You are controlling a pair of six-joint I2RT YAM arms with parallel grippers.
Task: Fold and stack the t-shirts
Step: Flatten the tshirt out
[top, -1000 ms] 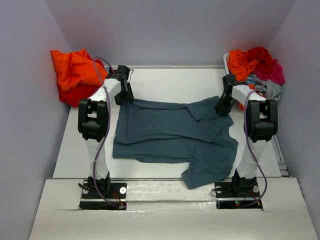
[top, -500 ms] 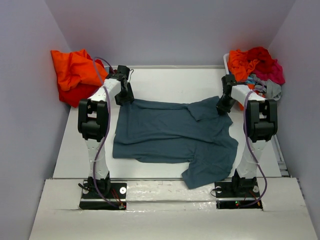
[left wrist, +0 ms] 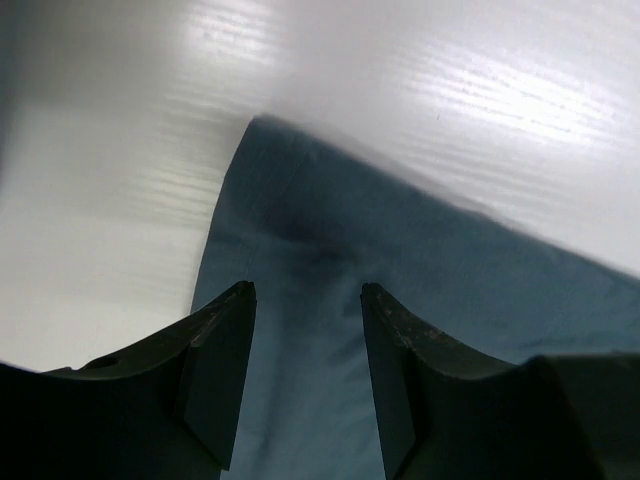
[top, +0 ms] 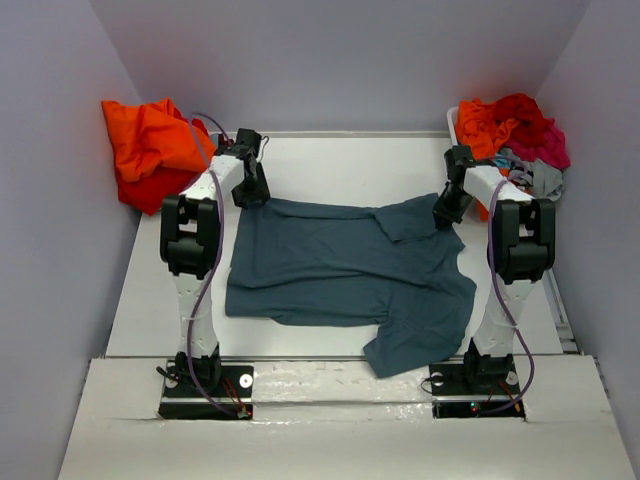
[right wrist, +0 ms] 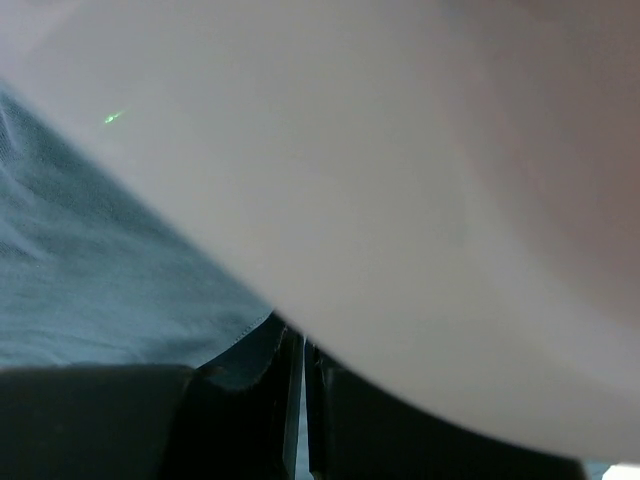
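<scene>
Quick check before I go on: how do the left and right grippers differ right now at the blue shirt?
The left gripper is open, its jaws astride the far left corner of the slate-blue t-shirt; the right gripper is shut. The left gripper holds nothing, while the right gripper appears to pinch the shirt's edge by the far right sleeve. Both sit low at the shirt's far edge.

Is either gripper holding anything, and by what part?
The right gripper pinches the slate-blue t-shirt at its far right edge, by the folded-over sleeve. The left gripper is open over its far left corner, holding nothing.
</scene>
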